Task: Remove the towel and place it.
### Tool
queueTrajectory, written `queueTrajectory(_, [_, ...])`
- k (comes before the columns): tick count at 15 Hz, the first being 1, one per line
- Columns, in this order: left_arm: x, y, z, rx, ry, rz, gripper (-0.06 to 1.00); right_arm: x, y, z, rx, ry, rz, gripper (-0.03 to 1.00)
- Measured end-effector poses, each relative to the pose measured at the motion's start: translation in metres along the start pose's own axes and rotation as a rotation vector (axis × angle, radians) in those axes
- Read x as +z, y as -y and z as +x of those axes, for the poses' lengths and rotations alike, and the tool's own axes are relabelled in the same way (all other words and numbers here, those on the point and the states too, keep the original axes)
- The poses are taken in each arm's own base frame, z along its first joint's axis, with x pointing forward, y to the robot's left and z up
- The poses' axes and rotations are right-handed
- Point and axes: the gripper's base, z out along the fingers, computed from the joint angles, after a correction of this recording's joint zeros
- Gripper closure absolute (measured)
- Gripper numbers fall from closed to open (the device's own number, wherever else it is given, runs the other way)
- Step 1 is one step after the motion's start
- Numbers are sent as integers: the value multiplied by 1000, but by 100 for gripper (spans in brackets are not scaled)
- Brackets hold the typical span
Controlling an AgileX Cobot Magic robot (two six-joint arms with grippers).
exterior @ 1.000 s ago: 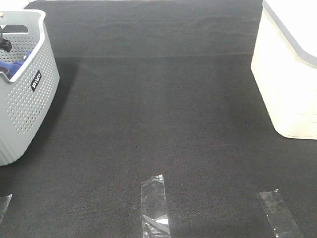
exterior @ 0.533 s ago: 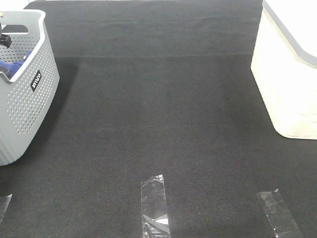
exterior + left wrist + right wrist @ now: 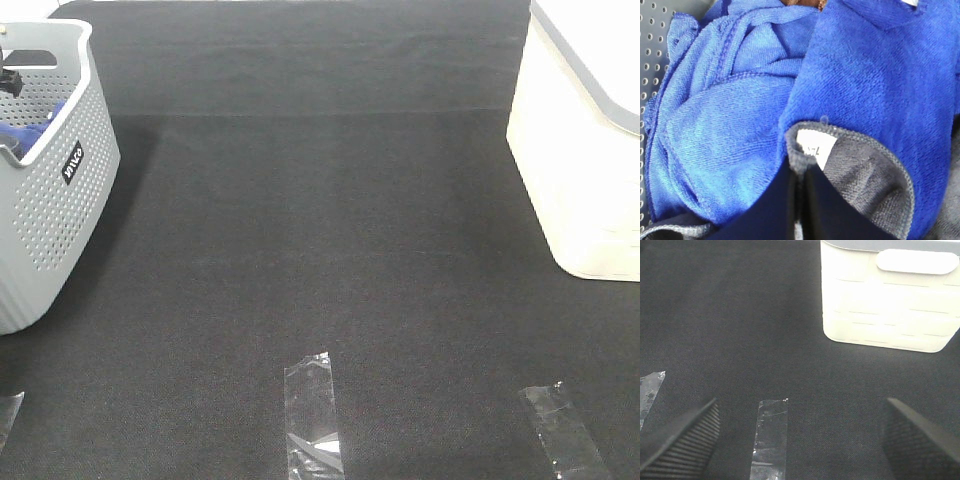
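**Q:** What has the left gripper [image 3: 799,175] got?

**A:** Its two dark, smooth jaws are pressed together on the stitched hem of the towel [image 3: 867,172]. The towel is slate-grey terry, and the pinch is just beside a small white label [image 3: 816,146].

**Q:** And where does the towel lie?

**A:** It is inside the grey perforated plastic basket [image 3: 62,205] at the far left of the scene. It is lying on top of a bright blue cloth [image 3: 730,120], plush, with a stitched edge of its own.

**Q:** The other arm?

**A:** The right gripper [image 3: 800,440] hangs over the black woven mat [image 3: 320,230]. Its ridged pads [image 3: 685,440] are spread wide and hold nothing. A clear strip of tape [image 3: 771,432] lies on the mat below it. A smooth, cream, rectangular bin [image 3: 890,300] stands farther off, at the right.
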Motion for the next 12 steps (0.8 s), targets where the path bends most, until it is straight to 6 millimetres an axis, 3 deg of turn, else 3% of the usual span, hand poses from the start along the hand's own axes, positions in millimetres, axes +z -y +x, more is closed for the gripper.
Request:
queueTrajectory(3, [-12,-1,-1,9,22,-1,94,0,0,0,0,0,0,16])
queueTrajectory(4, [-44,-5,-3,9,85,-3,94,0,0,0,0,0,0,16])
queueTrajectory(5, [-44,-5,-3,9,85,-3,94,0,0,0,0,0,0,16])
queueTrajectory(6, [-73,-7,-3,3,151,9,94,0,0,0,0,0,0,16])
queueTrajectory(7, [-89,-6,-3,3,188,34,94,0,0,0,0,0,0,16])
queueTrajectory(8, [-89,-6,-3,3,188,34,94,0,0,0,0,0,0,16])
queueTrajectory(12, [-155,2,-3,5,409,195,94,0,0,0,0,0,0,16])
